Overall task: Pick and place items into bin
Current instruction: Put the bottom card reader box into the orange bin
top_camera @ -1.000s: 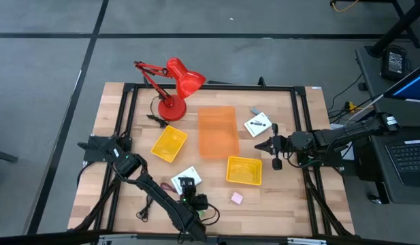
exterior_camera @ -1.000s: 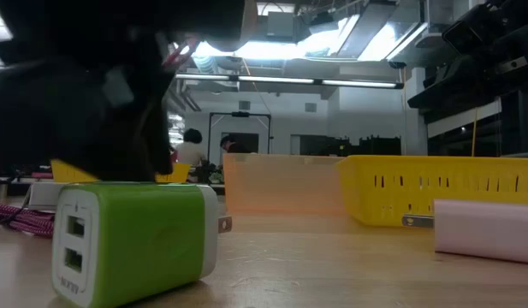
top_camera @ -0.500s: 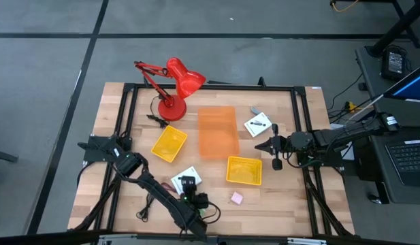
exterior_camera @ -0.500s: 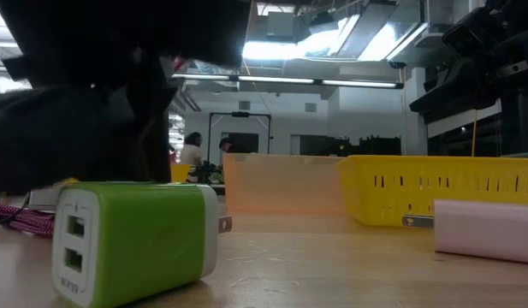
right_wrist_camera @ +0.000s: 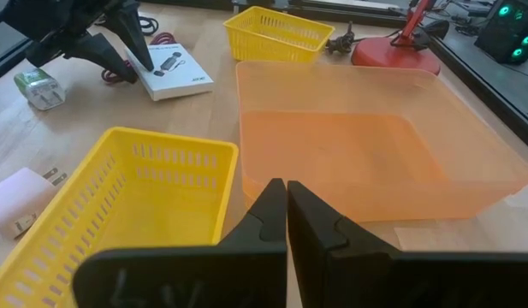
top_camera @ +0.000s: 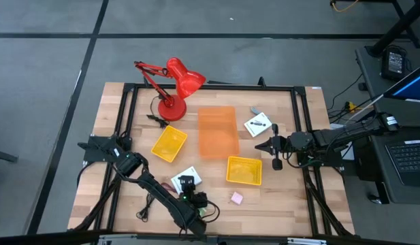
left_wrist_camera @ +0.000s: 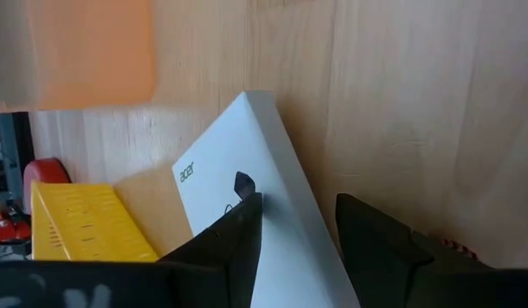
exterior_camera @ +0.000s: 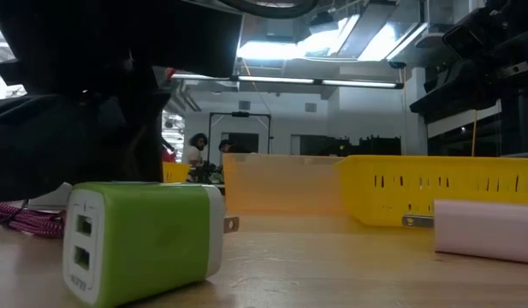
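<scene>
A white square card box (left_wrist_camera: 246, 162), (top_camera: 189, 175) lies flat on the table near its front edge. My left gripper (left_wrist_camera: 298, 201), (right_wrist_camera: 137, 56) slants down over it, open, one finger on each side of the box's edge. A green charger block (exterior_camera: 144, 239), a pink block (top_camera: 236, 198), (exterior_camera: 486, 227), a maroon cord (exterior_camera: 24, 218) and a black cord (top_camera: 145, 207) lie on the table nearby. A second white card (top_camera: 259, 124) lies at the right of the orange bin (top_camera: 218, 131). My right gripper (right_wrist_camera: 287, 192), (top_camera: 261, 148) hangs shut at the right, holding nothing. My left gripper comes slanting down from the near side at the white box's long edge (left_wrist_camera: 289, 197). One finger (left_wrist_camera: 234, 231) stands over the box's top face and the other (left_wrist_camera: 375, 239) beside the edge. Whether either finger touches the box I cannot tell. The box lies flat on the table.
Two yellow baskets (top_camera: 169, 143), (top_camera: 244, 170) stand on either side of the orange bin's near end. A red desk lamp (top_camera: 175, 85) stands at the far left. A small grey object (top_camera: 254, 109) lies at the far right. People show in the room behind (exterior_camera: 195, 145).
In the low view the green charger block has slid a little sideways and turned slightly about on the table. The dark bulk of my left arm above it has shifted a little. The white box has stayed where it was.
</scene>
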